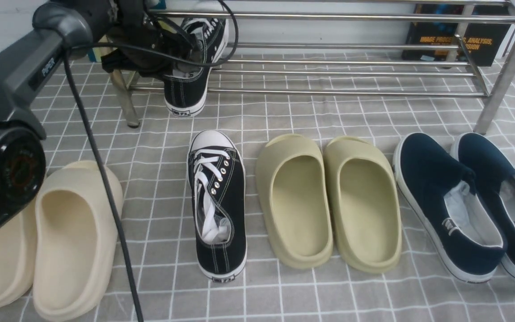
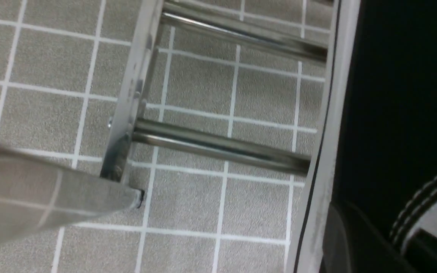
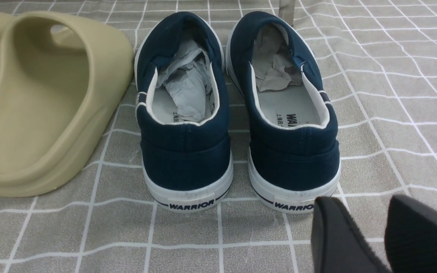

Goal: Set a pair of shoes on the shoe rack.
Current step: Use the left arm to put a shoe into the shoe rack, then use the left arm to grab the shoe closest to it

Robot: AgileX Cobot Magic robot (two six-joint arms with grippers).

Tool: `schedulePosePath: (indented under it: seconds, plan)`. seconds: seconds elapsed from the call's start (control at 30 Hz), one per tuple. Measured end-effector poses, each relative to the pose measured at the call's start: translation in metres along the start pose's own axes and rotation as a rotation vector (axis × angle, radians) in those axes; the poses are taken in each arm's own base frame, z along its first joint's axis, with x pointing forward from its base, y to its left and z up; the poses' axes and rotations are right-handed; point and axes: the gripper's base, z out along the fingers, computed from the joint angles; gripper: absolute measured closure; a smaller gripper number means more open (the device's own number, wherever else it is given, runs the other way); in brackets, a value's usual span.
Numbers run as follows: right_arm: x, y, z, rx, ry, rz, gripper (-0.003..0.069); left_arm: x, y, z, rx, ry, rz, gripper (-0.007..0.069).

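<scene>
Black canvas sneaker (image 1: 187, 95) is leaning heel-low at the shoe rack (image 1: 351, 93), your left claw (image 2: 381, 242) gripping its side. You're risking a slip by releasing before it's seated; your right claw (image 3: 357, 204) is waiting apart.

Shiny, smooth metal tubing on the shoe rack (image 1: 347, 93), with bright streaks of reflection. Matt, woven-looking black canvas on the sneakers (image 1: 235, 205) (image 1: 179, 94), with smooth, rubbery white toe caps and soles and soft fabric laces. Smooth, matt foam, by the look of it, in the beige slides (image 1: 76, 241) and olive slides (image 1: 295, 201). Matt navy cloth on the slip-ons (image 3: 186, 151), above smooth white rubbery soles, with crumpled paper (image 3: 186, 91) inside. Fine-grained, matt, wrinkled cloth in the grey gridded covering (image 1: 306, 295). Smooth, plastic-like sheathing on the black cable (image 1: 101, 165).
</scene>
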Motion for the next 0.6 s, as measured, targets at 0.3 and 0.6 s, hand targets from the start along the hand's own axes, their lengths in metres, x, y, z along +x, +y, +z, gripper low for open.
schedulePosePath:
  seconds: [0.3, 0.6]
  plan:
    - [0.0, 0.0, 0.0, 0.0, 0.0, 0.0, 0.0419, -0.007, -0.002, -0.014, -0.004, -0.02, -0.02, 0.0433]
    - [0.0, 0.0, 0.0, 0.0, 0.0, 0.0, 0.0419, -0.024, -0.005, -0.125, -0.042, -0.007, 0.07, 0.0394]
